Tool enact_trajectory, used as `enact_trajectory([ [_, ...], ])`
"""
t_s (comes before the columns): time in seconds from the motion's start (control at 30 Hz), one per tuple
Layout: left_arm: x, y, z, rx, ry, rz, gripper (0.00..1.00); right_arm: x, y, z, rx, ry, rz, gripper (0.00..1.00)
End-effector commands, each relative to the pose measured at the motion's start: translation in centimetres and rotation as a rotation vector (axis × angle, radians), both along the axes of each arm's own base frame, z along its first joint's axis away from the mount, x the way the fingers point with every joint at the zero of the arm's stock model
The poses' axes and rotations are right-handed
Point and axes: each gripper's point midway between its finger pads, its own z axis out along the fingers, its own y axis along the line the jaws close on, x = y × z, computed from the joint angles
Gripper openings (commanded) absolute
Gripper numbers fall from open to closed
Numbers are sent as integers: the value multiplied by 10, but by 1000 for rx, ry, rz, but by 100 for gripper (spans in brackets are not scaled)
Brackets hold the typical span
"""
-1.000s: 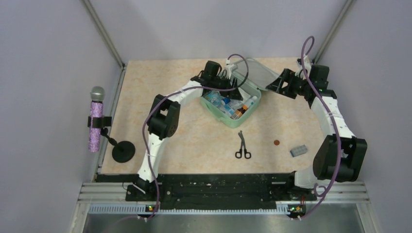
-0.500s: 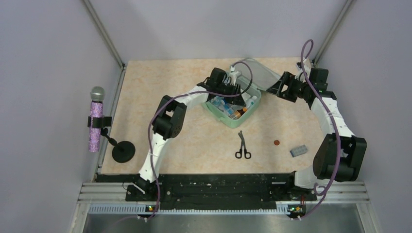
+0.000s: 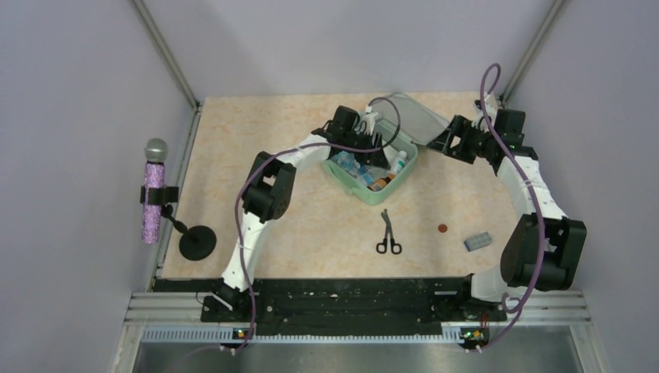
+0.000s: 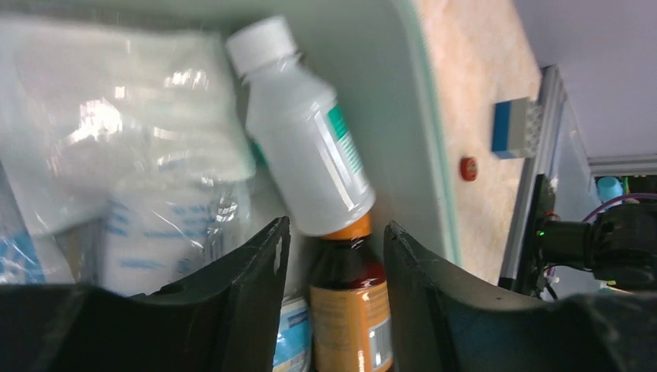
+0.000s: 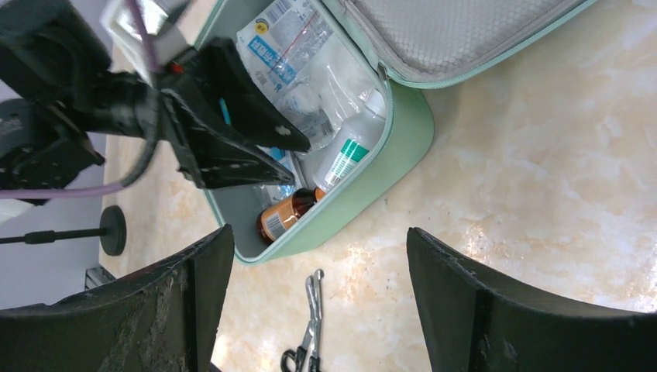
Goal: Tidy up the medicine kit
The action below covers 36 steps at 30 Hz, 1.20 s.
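Observation:
The mint green medicine kit (image 3: 359,189) stands open at mid table, its grey-lined lid (image 3: 414,117) tipped back. My left gripper (image 3: 376,149) is open and reaches down inside the kit. In the left wrist view its jaws (image 4: 335,232) straddle an amber bottle (image 4: 352,306) lying under a white bottle (image 4: 306,159), beside clear plastic packets (image 4: 116,139). My right gripper (image 3: 449,141) is open and empty, hovering just right of the lid. Its view shows the kit (image 5: 403,147), both bottles and black scissors (image 5: 310,345) on the table.
The scissors (image 3: 388,233) lie in front of the kit. A small red disc (image 3: 442,228) and a blue-grey brick (image 3: 478,242) lie to the right. A microphone on a stand (image 3: 154,190) stands at the left edge.
My left gripper has moved further down into the kit. My right gripper has barely moved.

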Motion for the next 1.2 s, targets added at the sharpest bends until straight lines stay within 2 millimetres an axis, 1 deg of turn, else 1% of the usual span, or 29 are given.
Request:
enact_trajectory([
  [0.0,21,-7,86,-158,-149,-45,54,7,-9,5,-38,-40,-6,80],
  [0.1,19,0,109,-195,-159,-69,55,10,-12,2,-52,-34,-20,80],
  [0.2,18,14,134,-206,-208,-65,56,17,-19,-3,-71,-19,-51,80],
  [0.27,23,28,144,-180,-250,-32,56,23,-23,-5,-83,-12,-73,80],
  [0.33,33,45,150,-122,-300,33,56,31,-25,-6,-76,-10,-86,79],
  [0.43,50,78,158,-50,-360,135,56,42,-19,-9,-11,-6,-74,79],
  [0.57,70,125,161,36,-365,273,57,58,-11,-8,119,9,-64,85],
  [0.6,74,135,159,55,-359,296,57,62,-10,-8,150,12,-63,89],
  [0.63,75,145,159,68,-353,308,57,67,-10,-8,171,17,-70,97],
  [0.73,75,170,152,118,-342,322,58,79,-10,-13,228,51,-90,99],
  [0.83,66,186,147,151,-320,291,58,89,-9,-17,266,72,-86,99],
  [0.93,61,201,138,226,-360,252,57,99,-13,-23,261,80,-107,99],
  [1.0,60,210,132,268,-364,251,57,101,-16,-31,261,103,-130,99],
  [1.17,57,230,125,321,-313,303,56,99,-19,-47,239,143,-150,98],
])
